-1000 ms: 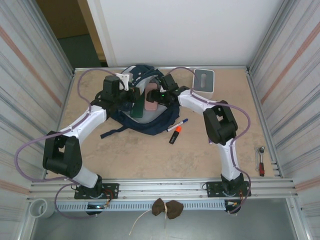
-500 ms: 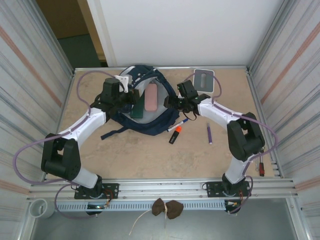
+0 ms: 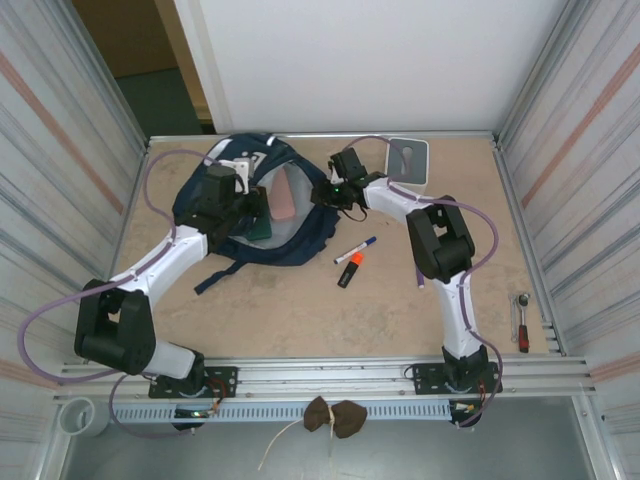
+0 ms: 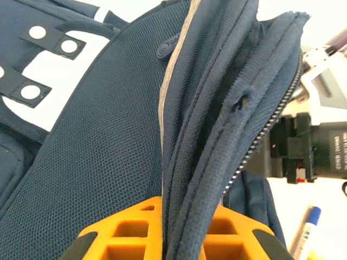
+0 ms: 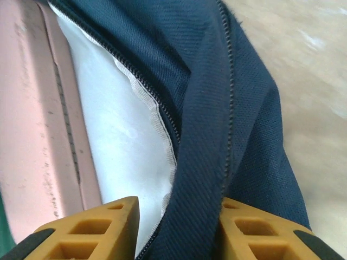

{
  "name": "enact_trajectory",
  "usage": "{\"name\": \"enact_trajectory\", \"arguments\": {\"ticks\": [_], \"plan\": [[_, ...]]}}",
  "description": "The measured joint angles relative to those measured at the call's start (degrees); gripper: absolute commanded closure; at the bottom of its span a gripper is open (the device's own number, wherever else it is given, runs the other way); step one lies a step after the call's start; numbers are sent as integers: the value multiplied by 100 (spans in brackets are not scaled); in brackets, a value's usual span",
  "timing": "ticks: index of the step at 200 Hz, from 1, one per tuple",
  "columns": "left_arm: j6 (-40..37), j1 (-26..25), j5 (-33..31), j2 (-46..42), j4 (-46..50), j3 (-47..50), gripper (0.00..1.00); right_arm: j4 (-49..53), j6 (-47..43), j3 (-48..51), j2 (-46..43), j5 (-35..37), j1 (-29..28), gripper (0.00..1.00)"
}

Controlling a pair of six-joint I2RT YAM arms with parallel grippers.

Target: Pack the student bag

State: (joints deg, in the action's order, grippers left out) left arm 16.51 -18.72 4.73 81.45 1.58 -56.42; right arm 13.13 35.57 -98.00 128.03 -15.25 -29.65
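My left gripper point(image 4: 179, 234) is clamped on the zipper edge of the student bag point(image 3: 200, 195). My right gripper point(image 5: 179, 227) pinches the bag's right-hand rim, fingers pressed against the navy fabric. The bag lies open at the far left-centre of the table point(image 3: 300, 310), a pink case point(image 3: 286, 195) inside it.

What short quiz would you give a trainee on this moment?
1. True or false: the pink case sits inside the open student bag.
2. What lies beside the orange highlighter on the table?
3. The right gripper clamps: A the pink case, B the student bag's rim, C the orange highlighter?
Key: 1 true; 2 the blue-and-white pen; 3 B.
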Motion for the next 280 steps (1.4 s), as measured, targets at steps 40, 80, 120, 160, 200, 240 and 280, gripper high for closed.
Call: {"name": "enact_trajectory", "arguments": {"ticks": [40,80,120,160,200,240,280], "plan": [[-39,-9,-404,87,374,-151,100,-240,142,-769,549,-520,2,75],[-17,-431,-645,809,546,-822,99,-136,166,-1565,920,-942,361,77],[46,-962,-566,1941,713,-1921,81,55,256,-2076,1169,-1231,935,59],[-323,-1274,111,2072,605,-2291,46,527,-101,-1672,767,-837,1523,41],[-1060,-741,160,741,396,-1049,30,629,-479,297,-1032,-352,1690,35],[-2009,566,-37,-127,282,-35,28,179,-428,1989,-2444,2,839,33],[-3633,752,-389,-162,267,505,29,-160,-251,2693,-2164,227,42,38]]}}
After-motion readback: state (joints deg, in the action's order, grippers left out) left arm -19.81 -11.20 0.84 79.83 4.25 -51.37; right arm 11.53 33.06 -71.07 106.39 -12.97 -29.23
